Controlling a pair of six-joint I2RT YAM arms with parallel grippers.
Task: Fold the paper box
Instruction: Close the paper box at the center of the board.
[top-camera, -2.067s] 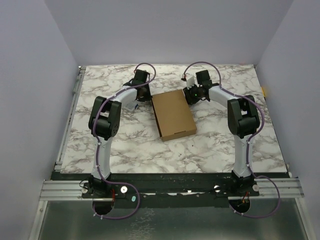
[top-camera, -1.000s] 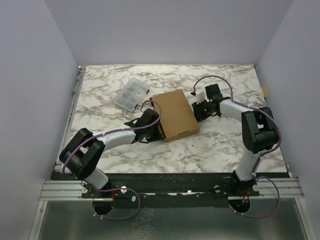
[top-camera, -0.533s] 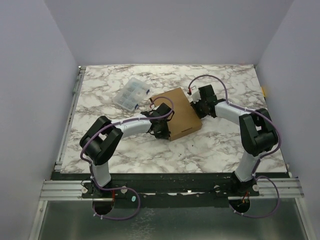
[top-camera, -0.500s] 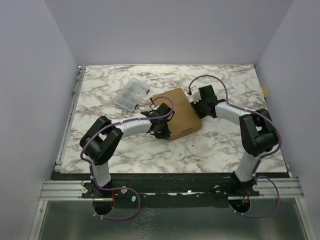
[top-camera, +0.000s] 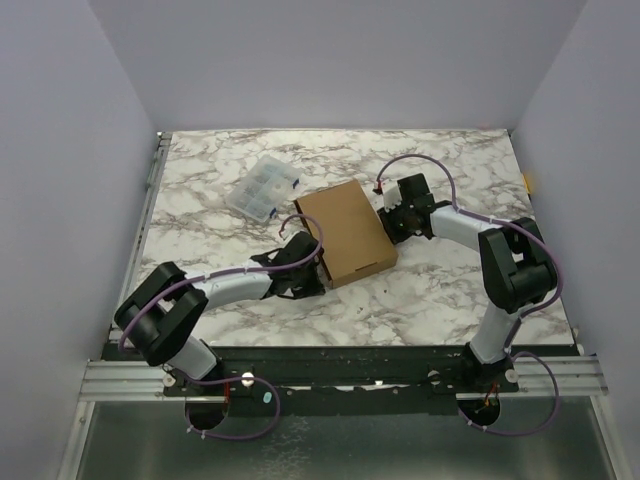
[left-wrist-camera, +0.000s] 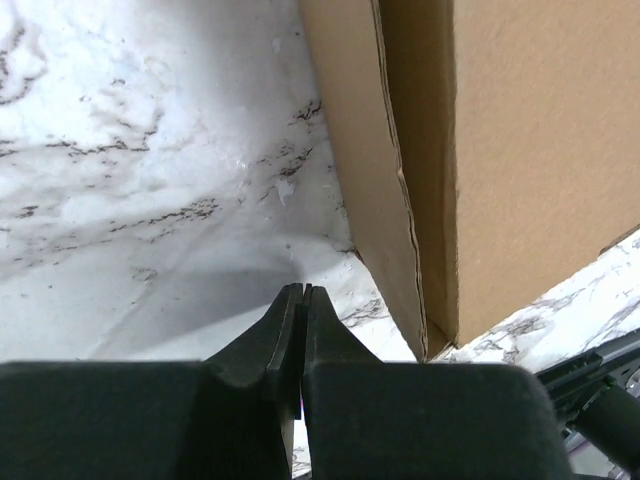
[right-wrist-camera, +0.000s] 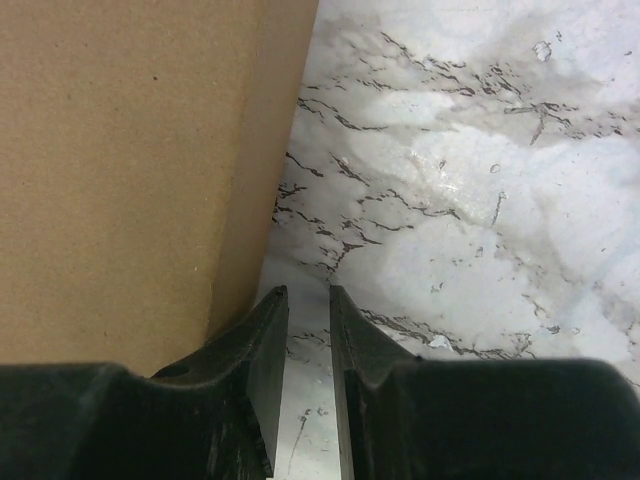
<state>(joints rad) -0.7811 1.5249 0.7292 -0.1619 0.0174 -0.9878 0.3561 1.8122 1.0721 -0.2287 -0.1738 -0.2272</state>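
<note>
One paper box (top-camera: 345, 232) between left end effector (left-wrist-camera: 302, 292), right end effector (right-wrist-camera: 305, 292).

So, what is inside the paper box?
That cannot be seen: the paper box looks closed, and only its brown top and side walls show. It rests flat on the marble table.

You've got the box (top-camera: 346, 232) mid-table, blocking the straight path between the arms. Left gripper (top-camera: 316, 274), jaws together, sits just beside its near-left corner. Right gripper (top-camera: 391, 226), jaws a narrow slit apart, is close along its right wall. The case (top-camera: 262, 186) lies far-left of the box, with a lane between them. There's bare table (top-camera: 450, 290) near, right and far. Walls (top-camera: 80, 150) close off left, right and back.
</note>
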